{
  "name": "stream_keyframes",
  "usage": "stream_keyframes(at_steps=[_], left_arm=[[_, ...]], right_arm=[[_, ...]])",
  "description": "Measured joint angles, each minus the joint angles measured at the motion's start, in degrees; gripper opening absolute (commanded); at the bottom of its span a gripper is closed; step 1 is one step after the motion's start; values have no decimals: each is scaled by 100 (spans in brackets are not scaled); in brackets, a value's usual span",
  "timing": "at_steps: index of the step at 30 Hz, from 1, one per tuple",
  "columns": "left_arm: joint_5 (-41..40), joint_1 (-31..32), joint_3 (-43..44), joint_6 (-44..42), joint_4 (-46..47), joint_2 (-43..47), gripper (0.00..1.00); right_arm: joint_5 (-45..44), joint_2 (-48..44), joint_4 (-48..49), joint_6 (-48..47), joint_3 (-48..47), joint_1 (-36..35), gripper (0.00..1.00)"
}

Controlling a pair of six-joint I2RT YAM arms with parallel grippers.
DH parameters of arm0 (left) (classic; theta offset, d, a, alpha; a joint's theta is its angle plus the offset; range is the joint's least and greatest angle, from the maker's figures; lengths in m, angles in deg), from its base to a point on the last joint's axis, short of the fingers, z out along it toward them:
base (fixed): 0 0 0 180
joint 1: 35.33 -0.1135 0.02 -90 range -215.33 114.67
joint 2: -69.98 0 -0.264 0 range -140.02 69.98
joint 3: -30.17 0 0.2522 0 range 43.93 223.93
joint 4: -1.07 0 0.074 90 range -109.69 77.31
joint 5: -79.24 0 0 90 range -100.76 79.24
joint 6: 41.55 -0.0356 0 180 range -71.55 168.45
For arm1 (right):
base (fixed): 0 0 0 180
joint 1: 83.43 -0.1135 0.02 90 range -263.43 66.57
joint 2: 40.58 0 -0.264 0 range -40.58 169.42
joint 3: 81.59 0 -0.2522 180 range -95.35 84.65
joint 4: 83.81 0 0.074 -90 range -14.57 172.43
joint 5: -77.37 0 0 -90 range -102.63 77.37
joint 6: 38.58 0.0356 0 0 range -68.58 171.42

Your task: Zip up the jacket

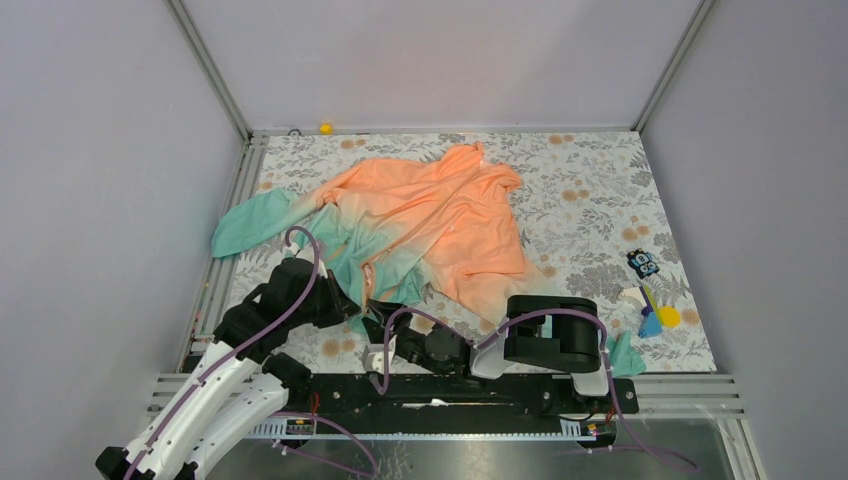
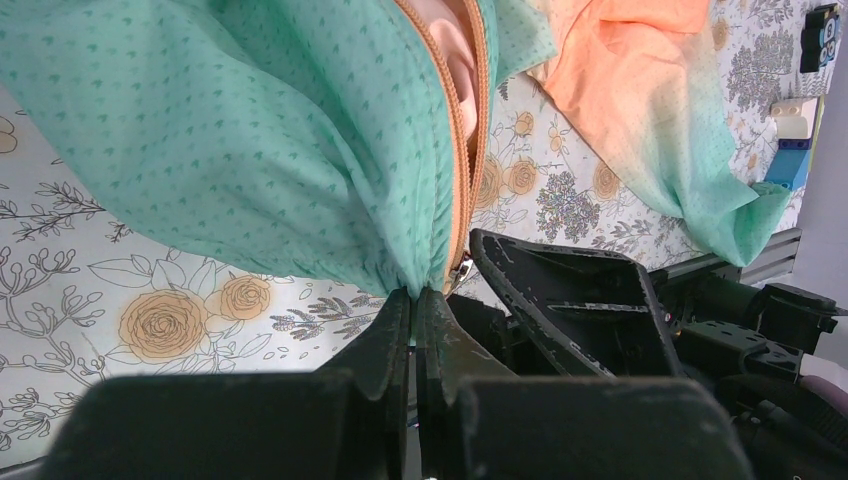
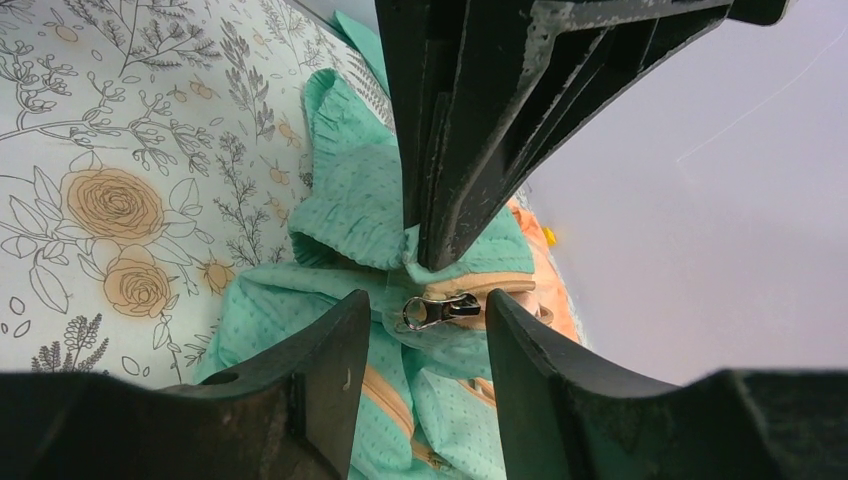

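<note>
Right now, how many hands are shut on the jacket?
1. The left hand is pinched on the jacket at its teal hem by the zipper. The right hand is open, the zipper pull between its fingers.

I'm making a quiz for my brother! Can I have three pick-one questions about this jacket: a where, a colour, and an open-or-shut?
1. Where is the zip pull? A by the collar. B between the right end effector's fingers. C on the floor.
2. What colour is the jacket's hem? A purple. B black. C teal-green.
3. The left end effector is: A shut on the hem. B wide open. C unseen.
B: the right wrist view shows it there. C: the left wrist view shows it teal-green. A: its fingers pinch the fabric.
</note>
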Motion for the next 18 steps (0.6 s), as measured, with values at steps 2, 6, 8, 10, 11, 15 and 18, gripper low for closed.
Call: stream_keyframes(at_steps=[2,6,8,10,11,15,18], left_arm=[[2,0,0,0,0,-2,0],[4,0,0,0,-2,-2,0],[15,0,0,0,-2,-2,0],[17,0,0,0,-2,-2,0],[17,0,0,0,-2,-2,0],[20,0,0,0,-4,-42,0],[17,0,0,0,-7,-72,0]], right_arm=[[-39,0,0,9,13,0,48],[-52,0,4,17,48,0,46],[-52,0,15,20,70,2,45],[-52,0,17,35,90,2,45],[-52,-2,17,44,96,2,45],[-52,-7,20,103,109,9,49],[-55,-15,22,153,109,13,51]])
